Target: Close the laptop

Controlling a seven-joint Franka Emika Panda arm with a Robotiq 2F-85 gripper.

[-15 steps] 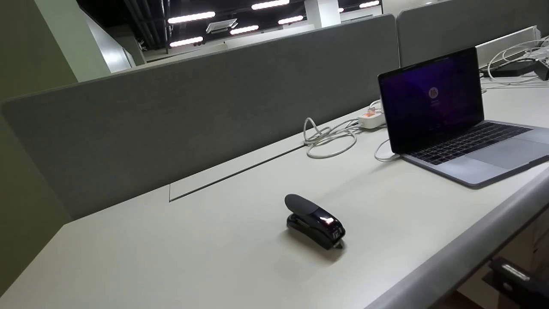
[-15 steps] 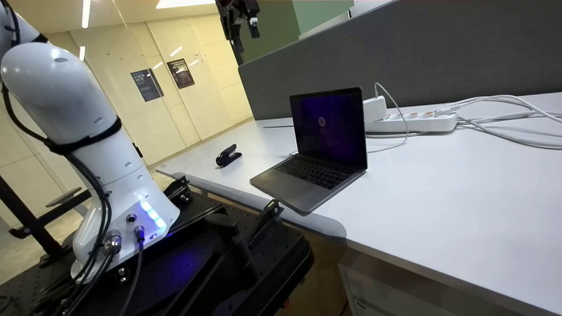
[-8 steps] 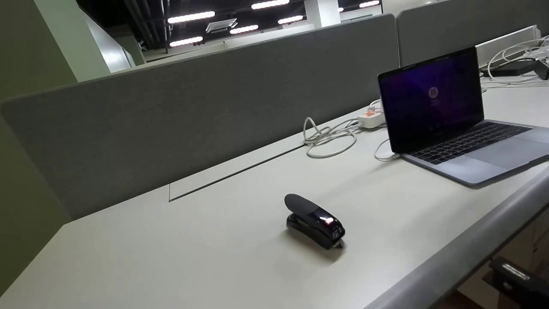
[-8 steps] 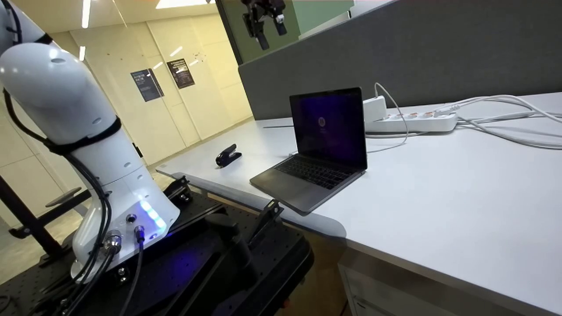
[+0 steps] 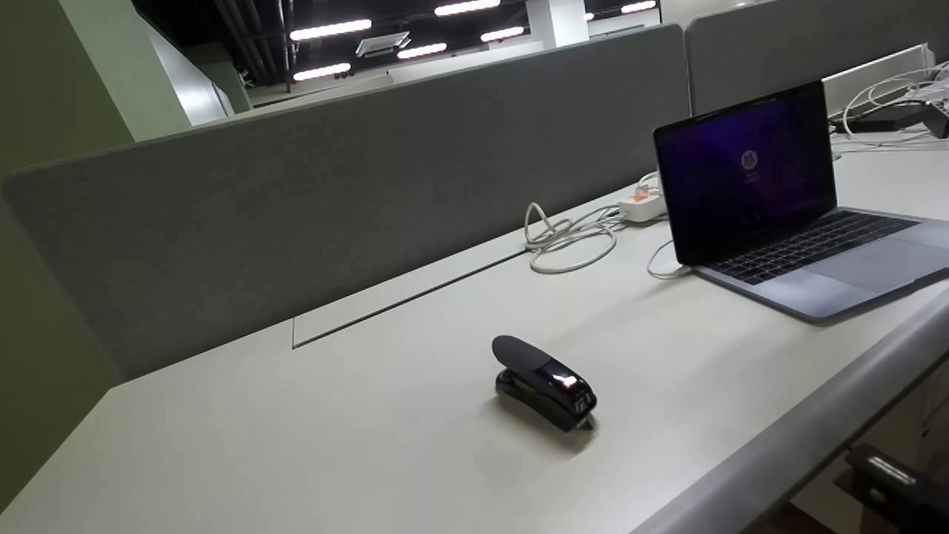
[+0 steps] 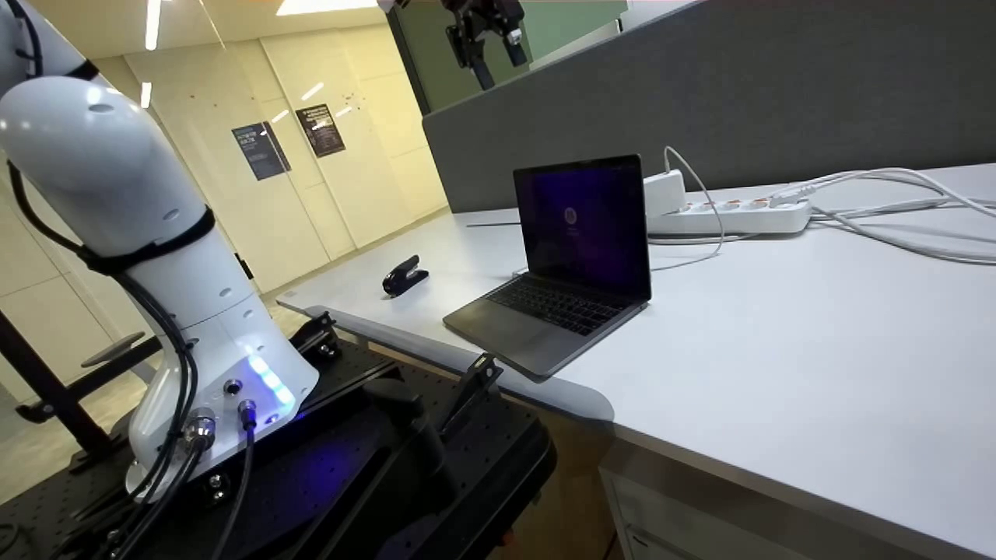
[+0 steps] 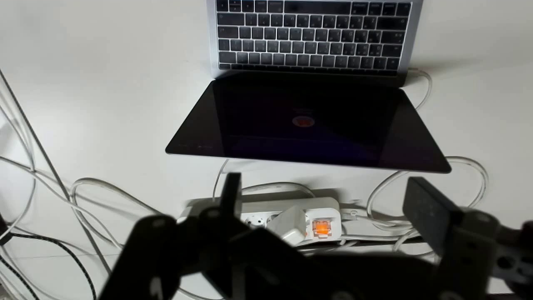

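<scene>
The silver-grey laptop stands open on the white desk, its dark purple screen upright and its dark keyboard flat, in both exterior views (image 5: 749, 170) (image 6: 580, 233). In the wrist view the laptop's screen (image 7: 308, 125) tilts toward the camera, with the keyboard above it. My gripper (image 6: 500, 71) hangs high above the laptop, near the top edge of the exterior view. In the wrist view the gripper's fingers (image 7: 327, 183) are wide apart with nothing held between them. They appear just past the lid's top edge, apart from it. The gripper is outside the frame in an exterior view.
A black stapler (image 5: 545, 382) lies on the desk beside the laptop. A white power strip (image 7: 320, 206) with a plug and loose white cables (image 5: 571, 245) lies behind the lid. A white cable joins the laptop's side. A grey partition (image 6: 778, 93) lines the desk's back.
My gripper has moved to the right in the exterior view where it shows, and more of it is now in frame. The laptop and stapler have not moved.
</scene>
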